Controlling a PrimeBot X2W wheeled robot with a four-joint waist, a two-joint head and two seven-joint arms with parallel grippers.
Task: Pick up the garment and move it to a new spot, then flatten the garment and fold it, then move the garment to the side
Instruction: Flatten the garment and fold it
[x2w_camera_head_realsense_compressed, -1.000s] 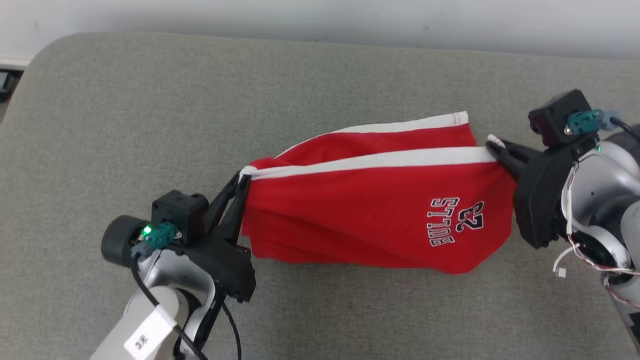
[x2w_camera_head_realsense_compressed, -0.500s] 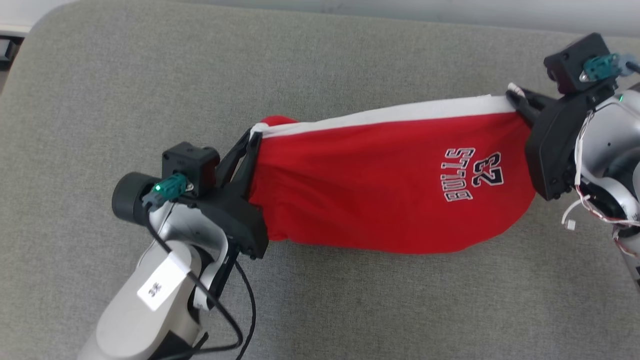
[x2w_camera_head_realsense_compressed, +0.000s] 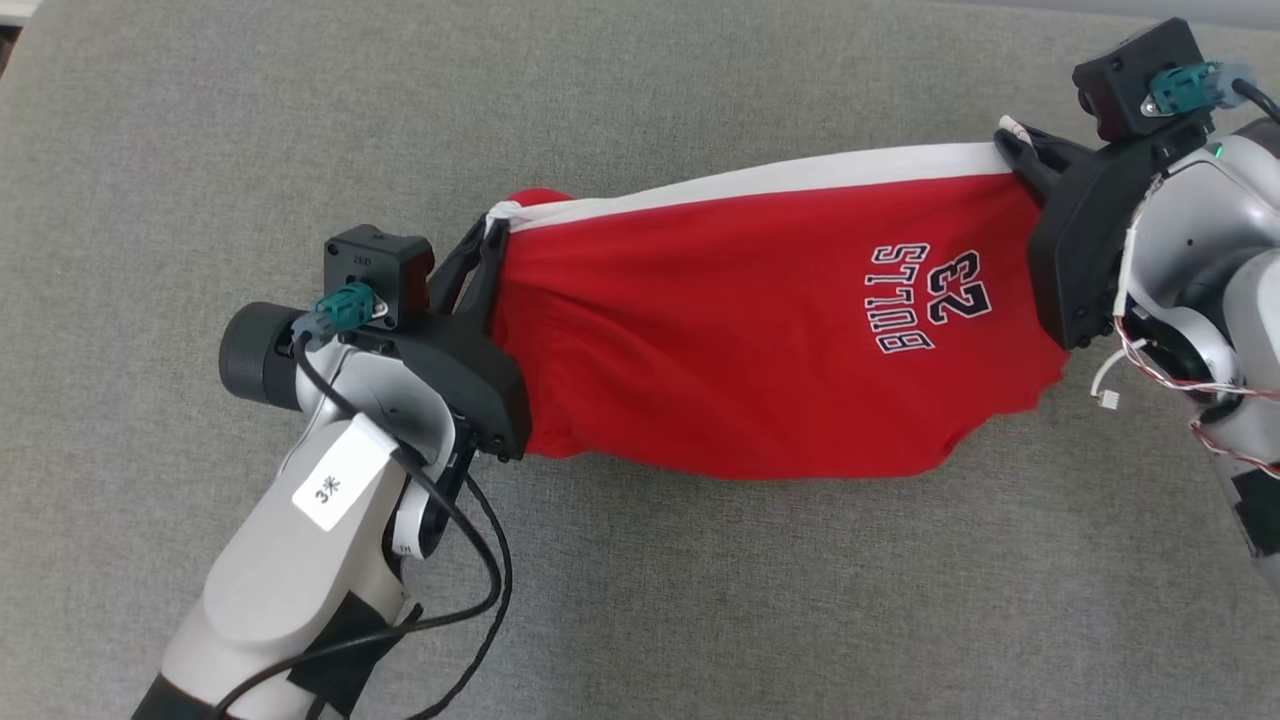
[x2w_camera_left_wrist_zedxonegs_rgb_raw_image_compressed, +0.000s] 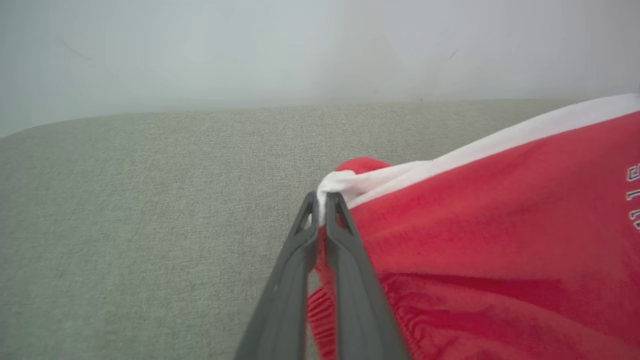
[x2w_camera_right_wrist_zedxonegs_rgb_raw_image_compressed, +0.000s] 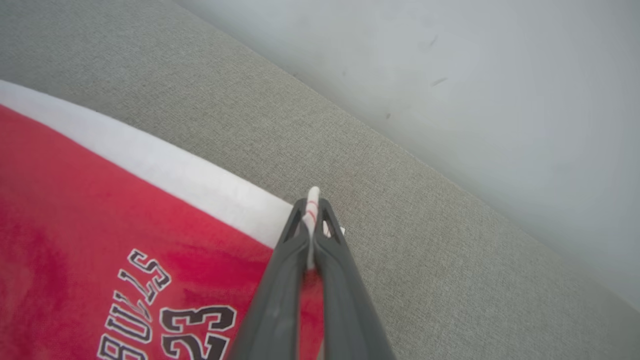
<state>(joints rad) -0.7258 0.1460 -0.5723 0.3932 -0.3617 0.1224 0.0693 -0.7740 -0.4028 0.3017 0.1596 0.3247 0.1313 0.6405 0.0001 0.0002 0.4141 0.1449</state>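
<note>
Garment (x2w_camera_head_realsense_compressed: 740, 330), one, end effectors (x2w_camera_head_realsense_compressed: 490, 222) (x2w_camera_head_realsense_compressed: 1008, 140), two, clamped

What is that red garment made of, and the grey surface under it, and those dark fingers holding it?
The red garment: soft matte knit, perhaps cotton or polyester; it drapes and creases, with white trim.
The grey surface: woven upholstery-type cloth; a coarse weave shows.
The dark fingers: probably moulded plastic, matte, with cut-out ribbing near the tips.

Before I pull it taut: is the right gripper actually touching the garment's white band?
Touching. The right wrist view shows the right gripper shut on the garment, with the end of its white band pinched between the fingers.
</note>
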